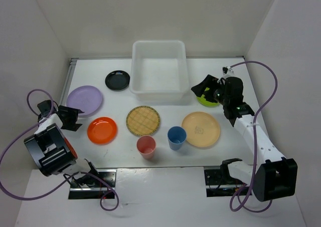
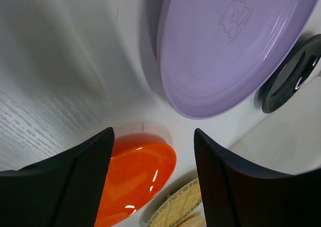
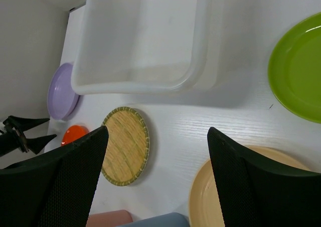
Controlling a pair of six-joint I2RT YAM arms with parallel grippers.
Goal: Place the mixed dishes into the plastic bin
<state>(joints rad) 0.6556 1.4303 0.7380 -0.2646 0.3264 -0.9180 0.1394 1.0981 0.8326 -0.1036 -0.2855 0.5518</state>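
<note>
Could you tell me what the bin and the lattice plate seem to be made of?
The bin looks like smooth translucent plastic: milky walls, soft sheen. The lattice plate looks woven, perhaps bamboo or patterned plastic; matte, with no glare.

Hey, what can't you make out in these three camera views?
Lime green plate: top view, mostly covered by the right claw.
Pink cup and blue cup: right wrist view, cut by the bottom edge.
Black plate: left wrist view, partly cut by the right edge.
</note>
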